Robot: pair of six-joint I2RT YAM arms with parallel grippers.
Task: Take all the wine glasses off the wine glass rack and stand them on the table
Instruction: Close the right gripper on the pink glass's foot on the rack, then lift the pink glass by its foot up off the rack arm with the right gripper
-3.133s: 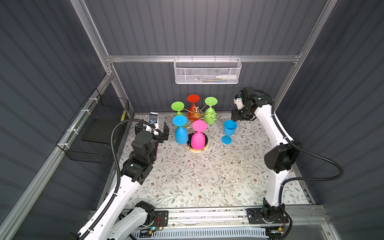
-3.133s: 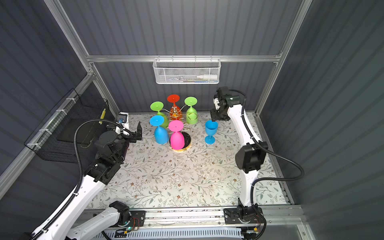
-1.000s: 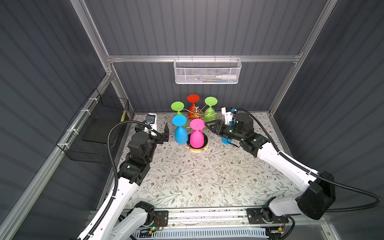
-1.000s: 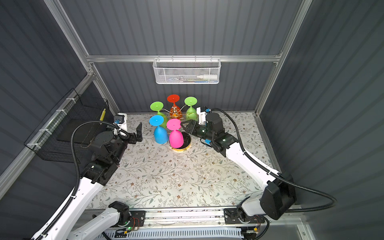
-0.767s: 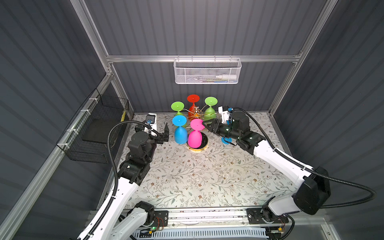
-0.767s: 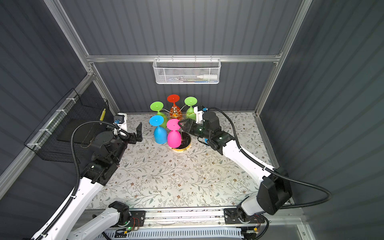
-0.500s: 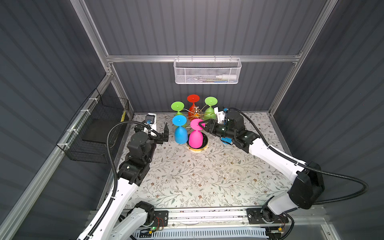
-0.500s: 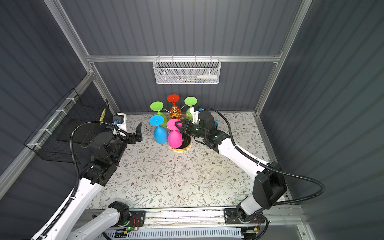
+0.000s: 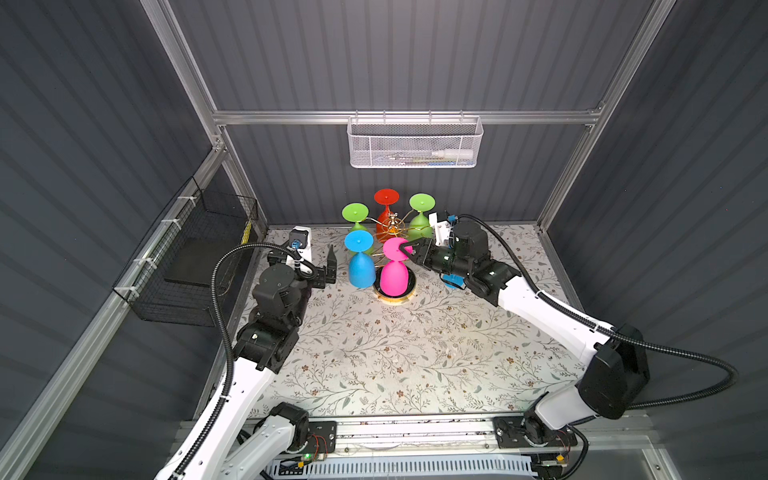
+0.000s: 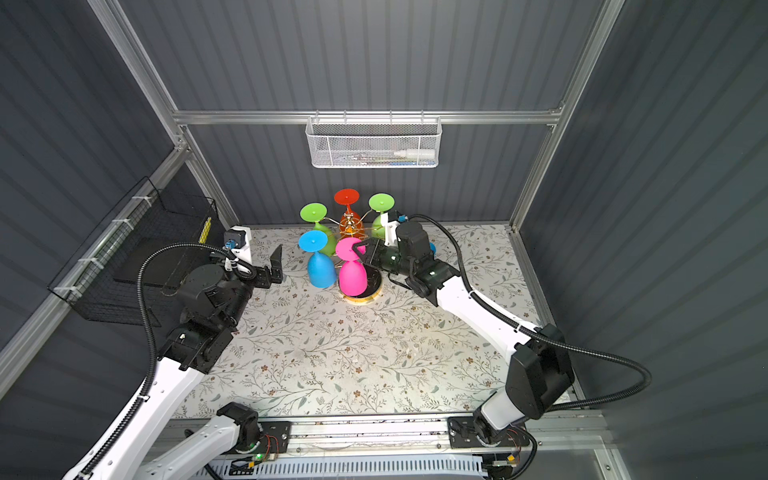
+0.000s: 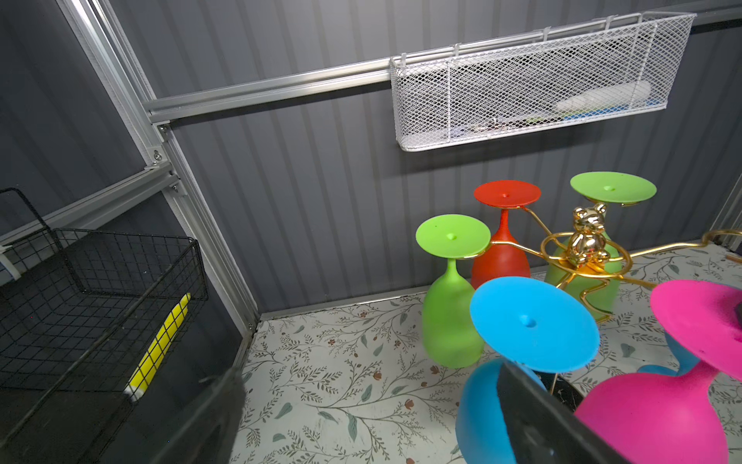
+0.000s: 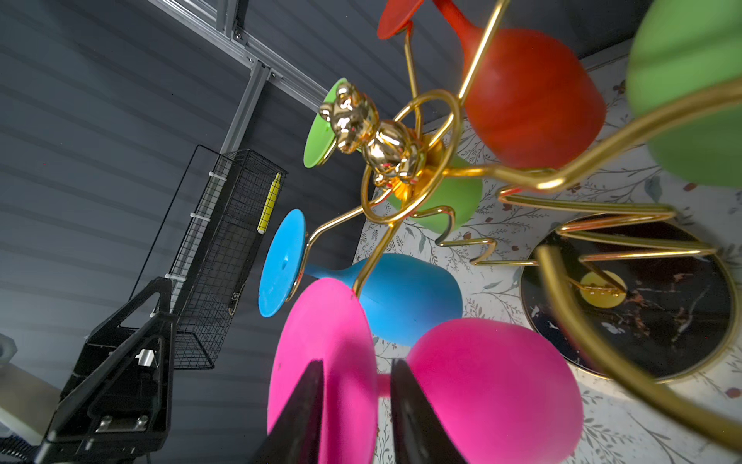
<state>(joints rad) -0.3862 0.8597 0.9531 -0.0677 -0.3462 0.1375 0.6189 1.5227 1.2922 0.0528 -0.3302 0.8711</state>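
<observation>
Right gripper (image 9: 405,250) just narrowed around pink wine glass (image 9: 392,278) foot, wine glass rack's (image 9: 392,226) 6 o'clock. Grip unconfirmed; we can't tell. Left gripper (image 9: 313,262) spread wide. Lift-off likely next.

The pink wine glass (image 12: 494,385) looks like matt, rubbery plastic with a faintly grainy foot, and so does the blue wine glass (image 11: 534,325). The thin gold wire rack (image 9: 390,225) is polished metal, its small bear figurine (image 12: 373,132) mirror-bright. Its round black base (image 12: 662,313) is glossy, marbled and gold-rimmed. The floral table cover (image 9: 395,353) is smooth with a soft sheen. The ribbed grey wall panels (image 9: 395,62) are matt, and the far white mesh basket (image 11: 522,92) is painted metal.
</observation>
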